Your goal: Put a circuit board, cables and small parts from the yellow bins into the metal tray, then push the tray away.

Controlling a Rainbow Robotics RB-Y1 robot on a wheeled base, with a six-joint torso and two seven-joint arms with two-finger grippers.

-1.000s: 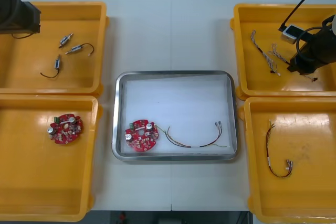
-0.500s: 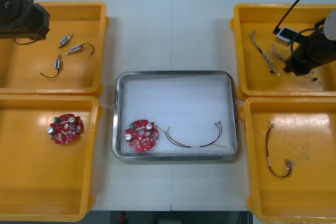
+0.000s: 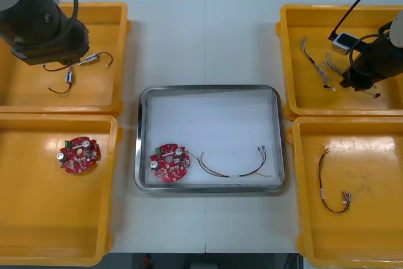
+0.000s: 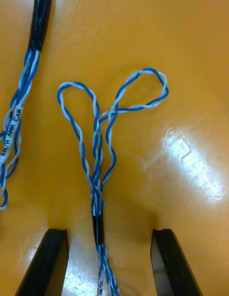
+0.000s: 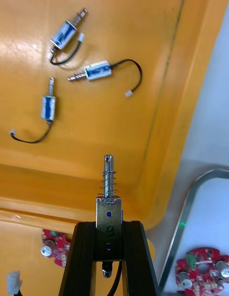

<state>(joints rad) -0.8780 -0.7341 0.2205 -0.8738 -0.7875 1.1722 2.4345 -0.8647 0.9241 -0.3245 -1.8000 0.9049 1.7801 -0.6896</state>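
Seen from the front, the left arm hangs over the far-left yellow bin [image 3: 94, 96] at 10 o'clock on the table [image 3: 208, 36]. Its wrist view shows the left gripper [image 5: 109, 225] clamped on a small metal part [image 5: 109, 200]. This is a boxy body with a spring-wrapped pin standing up past the fingertips, held well above the bin. On the bin floor beyond the fingers lie three loose metal parts [image 5: 95, 71], each with a black lead, all well apart from the held one. The right arm is down in the far-right yellow bin [image 3: 302, 92] at 2 o'clock. The right gripper [image 4: 109, 235] has its fingers spread wide on either side of a blue and white twisted cable [image 4: 98, 181]. The cable's black-sleeved stem runs between the fingers without touching either, and its two loops fan out ahead of them on the bin floor. A second blue and white cable [image 4: 19, 119] lies beside it, outside one finger. The metal tray [image 3: 208, 87] sits at the table's centre. It has a round red circuit board [image 3: 169, 162] at 8 o'clock inside it and a red and yellow cable [image 3: 234, 175] curving just beside the board toward 5 o'clock. Another red circuit board [image 3: 78, 154] lies in the near-left yellow bin [image 3: 56, 218] at 8 o'clock on the table. A looped cable [image 3: 320, 181] lies in the near-right yellow bin [image 3: 365, 218] at 4 o'clock.
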